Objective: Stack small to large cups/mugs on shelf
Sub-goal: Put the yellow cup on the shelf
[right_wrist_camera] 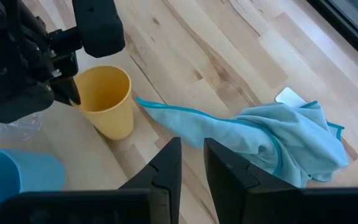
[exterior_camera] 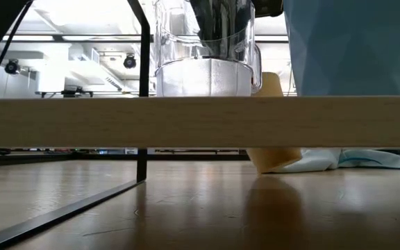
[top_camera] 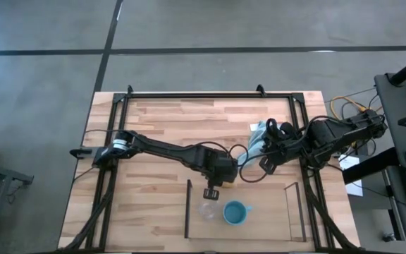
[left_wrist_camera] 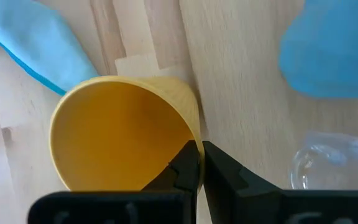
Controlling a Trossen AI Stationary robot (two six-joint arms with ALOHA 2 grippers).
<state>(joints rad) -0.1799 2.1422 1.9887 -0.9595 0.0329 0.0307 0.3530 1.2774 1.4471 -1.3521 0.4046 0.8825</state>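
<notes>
The yellow-orange cup (left_wrist_camera: 120,134) stands near the table's middle, with its mouth toward my left wrist camera. It also shows in the right wrist view (right_wrist_camera: 107,99). My left gripper (left_wrist_camera: 201,149) is shut on its rim. The clear cup (top_camera: 206,210) and the light blue mug (top_camera: 235,212) stand side by side on the shelf's wooden board (exterior_camera: 200,121), between its dark end rods (top_camera: 189,208). My right gripper (right_wrist_camera: 192,152) is open by a narrow gap and empty. It hovers right of the yellow cup, over the table by the light blue cloth (right_wrist_camera: 278,140). My left gripper pinches the yellow cup's rim wall (left_wrist_camera: 194,134) with one finger (left_wrist_camera: 185,165) inside the cup and one (left_wrist_camera: 229,171) outside. The fingers come from above. The cup looks slightly tilted in the low view (exterior_camera: 276,156). I cannot tell whether its base is off the table.
The light blue cloth (top_camera: 259,132) lies crumpled at the table's right, and a tail of it reaches toward the yellow cup. A black frame (top_camera: 210,95) runs around the tabletop. Cables and equipment (top_camera: 351,106) sit beyond the right edge.
</notes>
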